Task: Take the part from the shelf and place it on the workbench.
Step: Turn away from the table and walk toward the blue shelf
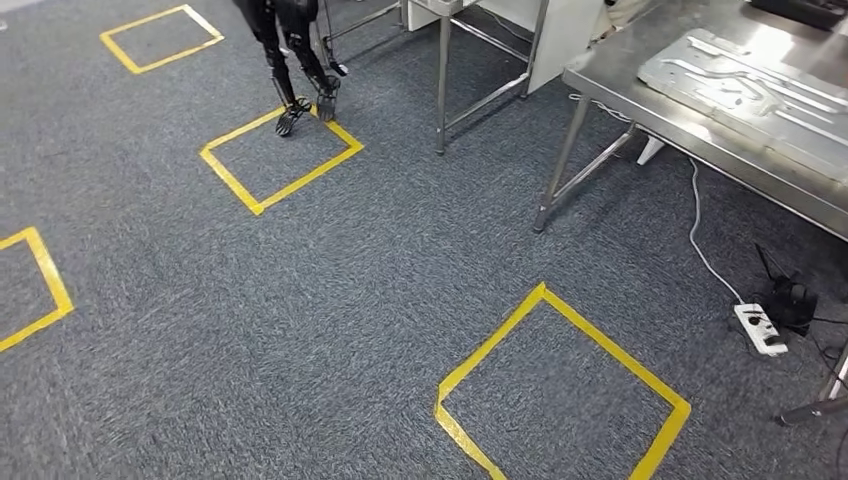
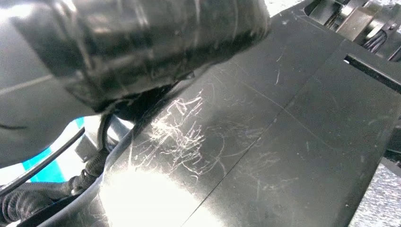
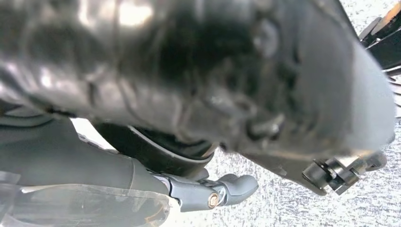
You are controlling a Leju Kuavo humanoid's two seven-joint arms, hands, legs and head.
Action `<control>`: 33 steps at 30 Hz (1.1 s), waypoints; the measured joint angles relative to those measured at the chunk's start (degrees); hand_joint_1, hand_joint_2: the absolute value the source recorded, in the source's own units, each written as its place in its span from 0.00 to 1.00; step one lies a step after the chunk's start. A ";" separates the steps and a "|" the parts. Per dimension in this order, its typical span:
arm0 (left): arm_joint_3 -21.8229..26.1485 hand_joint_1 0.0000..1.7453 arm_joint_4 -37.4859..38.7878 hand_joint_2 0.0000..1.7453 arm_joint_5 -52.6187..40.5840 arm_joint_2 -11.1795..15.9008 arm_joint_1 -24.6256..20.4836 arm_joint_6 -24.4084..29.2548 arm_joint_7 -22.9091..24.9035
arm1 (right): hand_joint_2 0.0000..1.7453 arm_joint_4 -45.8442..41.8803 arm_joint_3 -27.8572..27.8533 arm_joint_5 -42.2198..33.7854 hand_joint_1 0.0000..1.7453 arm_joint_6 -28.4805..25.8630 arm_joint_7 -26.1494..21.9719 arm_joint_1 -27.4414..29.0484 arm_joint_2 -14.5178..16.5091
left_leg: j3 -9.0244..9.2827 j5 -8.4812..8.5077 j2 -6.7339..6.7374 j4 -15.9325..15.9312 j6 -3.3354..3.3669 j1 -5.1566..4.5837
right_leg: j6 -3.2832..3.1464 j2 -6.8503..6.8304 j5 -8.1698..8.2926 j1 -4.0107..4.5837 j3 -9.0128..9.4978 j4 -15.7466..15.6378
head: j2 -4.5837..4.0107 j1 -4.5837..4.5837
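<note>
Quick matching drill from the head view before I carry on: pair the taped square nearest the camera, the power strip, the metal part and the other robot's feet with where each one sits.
Things:
1. taped square
2. power strip
3. metal part
4. other robot's feet

Places:
A. on the steel workbench, upper right
B. on the carpet at the corner of a far yellow square, upper left
C. on the carpet under the workbench's edge, at the end of a white cable
D. low in the picture, right of centre

Pairs: 1-D, 2-C, 3-A, 4-B
</note>
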 joint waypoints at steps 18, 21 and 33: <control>0.00 0.00 0.02 0.00 -0.09 -0.56 0.22 -0.13 -0.21 | 0.00 -0.02 0.93 0.08 0.00 0.01 0.08 -0.06 -0.08 | -1.28 0.17 -9.36 1.08 0.23 -0.08 | -1.30 9.16 1.18 -0.23 -1.02 -0.17 | 0.00 0.56; 0.00 0.00 0.08 0.00 -0.13 -0.39 -0.11 -0.05 -0.11 | 0.00 -0.01 1.20 0.08 0.00 0.01 0.08 0.04 -0.02 | -5.58 -4.36 -4.49 9.85 -0.61 -0.07 | -2.02 6.34 1.21 -0.14 -0.60 -0.68 | 0.00 0.25; 0.00 0.00 0.24 0.00 -0.43 -0.02 0.19 -0.14 0.09 | 0.00 0.04 1.83 0.08 0.00 0.15 0.11 -0.14 -0.09 | -0.22 0.85 -0.77 -0.43 0.67 0.21 | 0.48 0.22 -1.12 0.17 0.57 0.28 | 0.00 0.49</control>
